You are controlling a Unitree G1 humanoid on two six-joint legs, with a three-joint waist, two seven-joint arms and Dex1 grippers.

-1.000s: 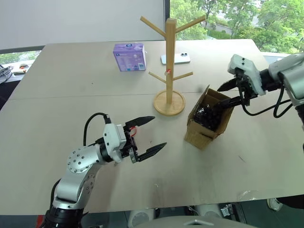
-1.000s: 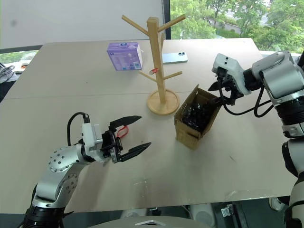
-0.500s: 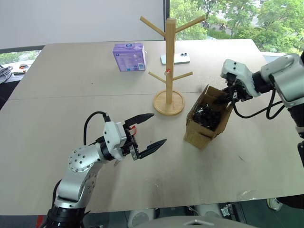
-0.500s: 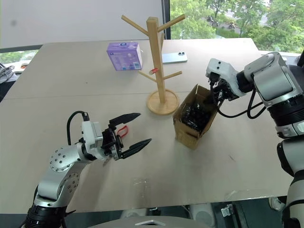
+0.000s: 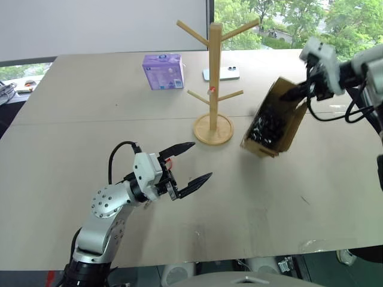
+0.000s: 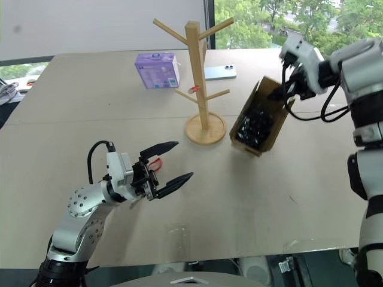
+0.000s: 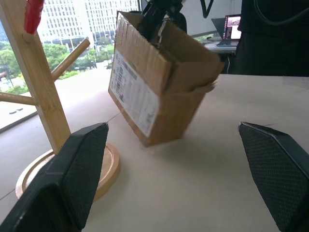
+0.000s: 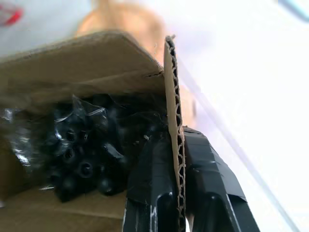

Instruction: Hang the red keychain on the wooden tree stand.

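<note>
The wooden tree stand [image 5: 214, 72] stands mid-table on its round base. A thin red loop, the red keychain [image 5: 169, 160], shows at the root of my left gripper's far finger; I cannot tell whether it lies on the table or clings to the gripper. My left gripper [image 5: 201, 160] is open near the front left and points toward the stand, with nothing between its fingertips. My right gripper [image 5: 287, 94] is shut on the rim of a brown cardboard box [image 5: 272, 122]. It holds the box tilted above the table, right of the stand.
The box holds bagged black parts [image 8: 82, 154]. A purple box [image 5: 163, 71] and a phone [image 5: 222, 73] lie behind the stand. A tiny red mark [image 5: 210, 89] sits on the stand's post. Bare tabletop [image 5: 251, 197] stretches ahead of my left gripper.
My right gripper went from open at the box's rim to shut on it. It lifted the box up and to the right, tilting it off the table. The left arm stayed put.
</note>
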